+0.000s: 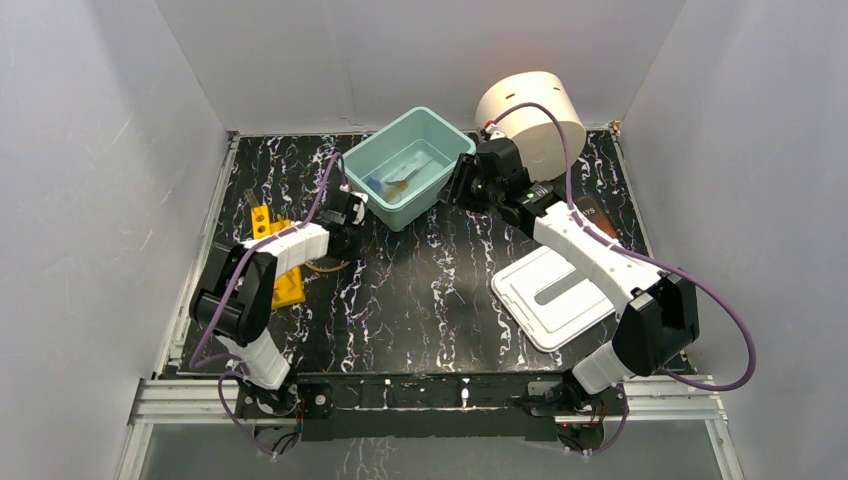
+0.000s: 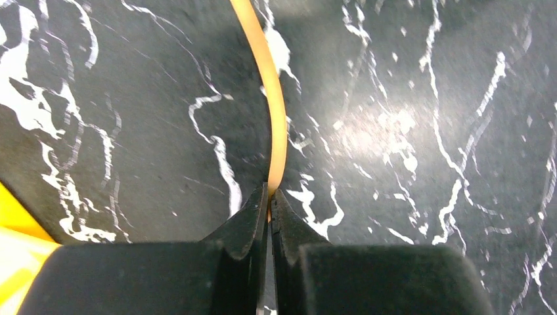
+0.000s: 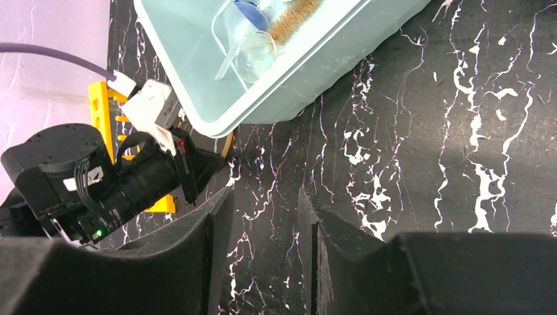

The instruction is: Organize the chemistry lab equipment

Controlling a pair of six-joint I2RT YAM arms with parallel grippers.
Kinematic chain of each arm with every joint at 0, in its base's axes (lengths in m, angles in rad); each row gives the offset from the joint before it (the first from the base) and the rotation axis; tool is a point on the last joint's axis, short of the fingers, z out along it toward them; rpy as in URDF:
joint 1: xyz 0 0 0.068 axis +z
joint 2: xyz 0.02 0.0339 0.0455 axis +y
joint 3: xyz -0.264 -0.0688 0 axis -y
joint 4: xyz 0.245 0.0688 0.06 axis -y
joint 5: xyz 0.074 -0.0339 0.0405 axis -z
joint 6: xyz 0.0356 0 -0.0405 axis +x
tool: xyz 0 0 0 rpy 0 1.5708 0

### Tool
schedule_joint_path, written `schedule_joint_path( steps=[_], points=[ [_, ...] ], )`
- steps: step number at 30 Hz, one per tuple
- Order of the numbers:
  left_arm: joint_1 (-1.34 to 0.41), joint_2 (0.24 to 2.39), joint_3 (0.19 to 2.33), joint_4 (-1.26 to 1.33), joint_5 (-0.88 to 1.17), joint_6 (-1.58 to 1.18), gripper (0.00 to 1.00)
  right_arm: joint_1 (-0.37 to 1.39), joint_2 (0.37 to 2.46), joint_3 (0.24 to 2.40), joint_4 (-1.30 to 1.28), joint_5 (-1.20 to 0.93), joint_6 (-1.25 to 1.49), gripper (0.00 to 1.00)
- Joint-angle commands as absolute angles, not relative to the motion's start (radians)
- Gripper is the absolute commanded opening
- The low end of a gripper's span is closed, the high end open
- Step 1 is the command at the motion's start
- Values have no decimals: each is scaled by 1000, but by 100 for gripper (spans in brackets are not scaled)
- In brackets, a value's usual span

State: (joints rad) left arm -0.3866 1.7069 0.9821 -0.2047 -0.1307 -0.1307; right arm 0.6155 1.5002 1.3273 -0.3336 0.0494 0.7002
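Left wrist view: left end effector (image 2: 269, 200) pinched closed on amber rubber tubing (image 2: 274, 98), which lies on the black marbled counter (image 2: 427, 197). Right end effector (image 3: 263, 197) part-open, holding nothing, near teal bin (image 3: 315, 79) containing tiny glass beaker (image 3: 256, 56) and brush (image 3: 294, 18).
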Motion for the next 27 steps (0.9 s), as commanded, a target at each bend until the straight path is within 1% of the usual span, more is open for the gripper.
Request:
schedule_joint_path(
  steps=[1, 4, 7, 9, 11, 13, 15, 17, 19, 21, 25, 27],
  points=[
    [-417, 1605, 935, -289, -23, -124, 0, 614, 1446, 1333, -299, 56, 683, 49],
    [-420, 1524, 920, -304, 82, -146, 0, 614, 1431, 1300, -278, 36, 683, 51],
    [-422, 1441, 898, -311, 199, -159, 0, 613, 1412, 1257, -236, -34, 671, 57],
    [-422, 1372, 885, -318, 327, -163, 0, 614, 1392, 1210, -192, -94, 666, 63],
    [-422, 1306, 877, -334, 514, -179, 0, 613, 1366, 1137, -90, -248, 649, 70],
    [-422, 1225, 893, -337, 643, -212, 0, 613, 1361, 1109, -23, -364, 659, 72],
    [-422, 1160, 953, -355, 744, -246, 0, 613, 1334, 1099, -13, -357, 682, 73],
    [-422, 1140, 1014, -362, 766, -263, 0, 613, 1316, 1110, -28, -327, 683, 73],
    [-421, 1128, 1099, -368, 752, -273, 0, 613, 1269, 1115, -56, -215, 684, 72],
    [-422, 1129, 1147, -363, 726, -274, 0, 613, 1248, 1120, -75, -147, 681, 72],
    [-420, 1138, 1252, -355, 592, -261, 0, 612, 1180, 1117, -135, 81, 702, 72],
    [-420, 1149, 1305, -343, 536, -245, 0, 612, 1139, 1105, -142, 159, 702, 71]
  ],
)
